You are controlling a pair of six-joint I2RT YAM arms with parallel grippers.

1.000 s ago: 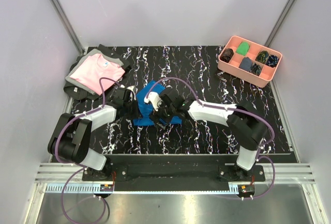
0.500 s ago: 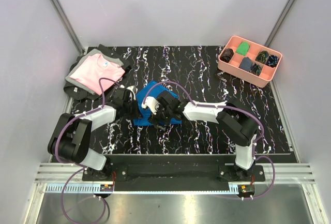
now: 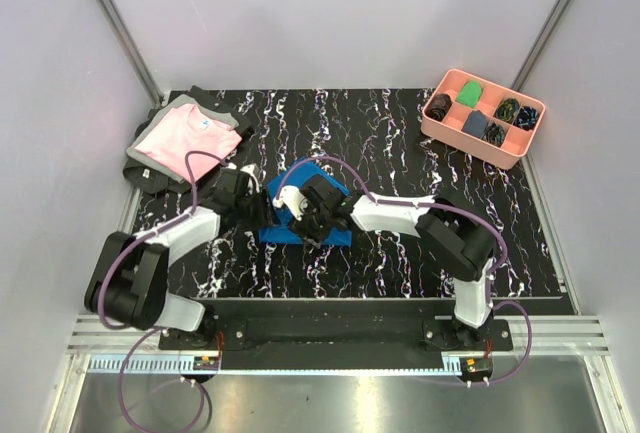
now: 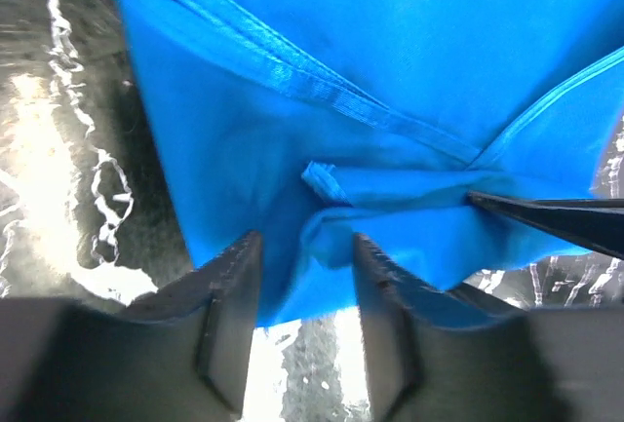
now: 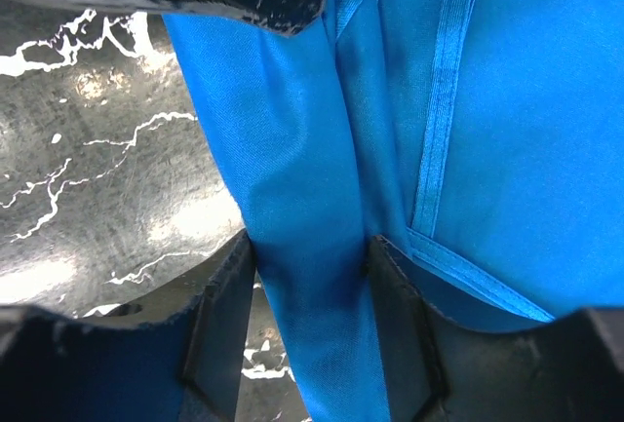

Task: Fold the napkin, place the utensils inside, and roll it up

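The blue napkin (image 3: 300, 172) lies bunched on the black marbled table, between both grippers. My left gripper (image 3: 262, 208) is at its left edge. In the left wrist view its jaws (image 4: 305, 247) stand open, with a loose fold of the napkin (image 4: 390, 52) between them and a gap on either side. My right gripper (image 3: 306, 221) comes in from the right. In the right wrist view it (image 5: 310, 251) is closing on a thick rolled fold of the napkin (image 5: 507, 100), which fills the space between both fingers. The utensils are hidden.
A folded pink shirt (image 3: 190, 140) lies at the back left corner. A salmon compartment tray (image 3: 470, 148) with small cloth bundles stands at the back right. The black marbled table (image 3: 400, 133) stretches between them.
My left gripper has opened and let go of the napkin. My right gripper has shifted slightly left and narrowed onto a fold of the napkin.
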